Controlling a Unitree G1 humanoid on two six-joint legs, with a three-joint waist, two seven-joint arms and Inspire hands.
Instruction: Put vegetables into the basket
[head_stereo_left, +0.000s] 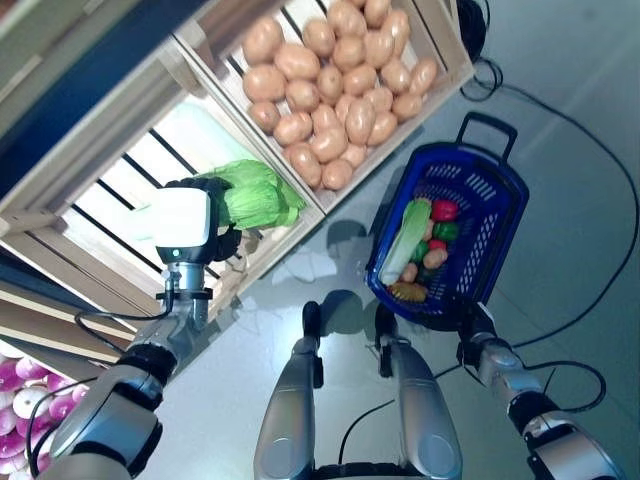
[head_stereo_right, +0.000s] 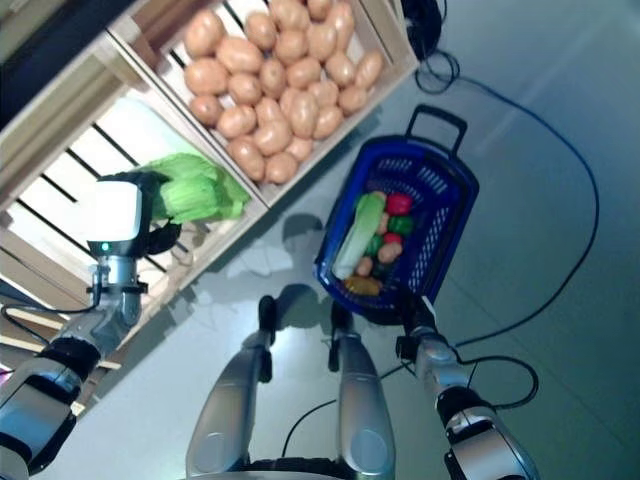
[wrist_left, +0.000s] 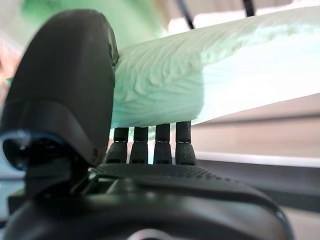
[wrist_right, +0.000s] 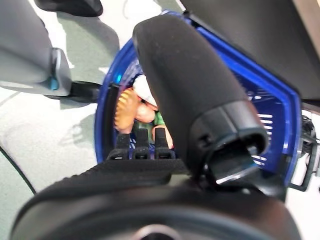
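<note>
The blue basket (head_stereo_left: 505, 215) is taken as the landmark. Its near rim is not gripped by the right hand (head_stereo_left: 474, 322): in the right wrist view the fingers (wrist_right: 136, 145) are seen over the basket with the thumb apart from them, so the hand is open above the basket. Inside the basket, a pale green leafy vegetable (head_stereo_left: 403, 243) is laid lengthwise along the side toward the crates, with a red piece (head_stereo_left: 444, 210), a green piece (head_stereo_left: 446, 231) and some small brownish ones beside it, and a yellow-orange ribbed piece (wrist_right: 123, 107) nearest the near rim. The basket's black handle (head_stereo_left: 489, 128) is seen at its far end.

To the left of the basket, the left hand (head_stereo_left: 220, 238) is held over the inside of a slatted wooden crate (head_stereo_left: 120, 205). A green cabbage (head_stereo_left: 255, 196) is clasped in it: in the left wrist view the fingers (wrist_left: 150, 145) are wrapped under the ribbed pale green leaves and the thumb is closed over them. The cabbage is well apart from the basket.

Beyond the cabbage, and left of and farther than the basket, a second wooden crate (head_stereo_left: 440, 85) is filled with potatoes (head_stereo_left: 335, 80).
</note>
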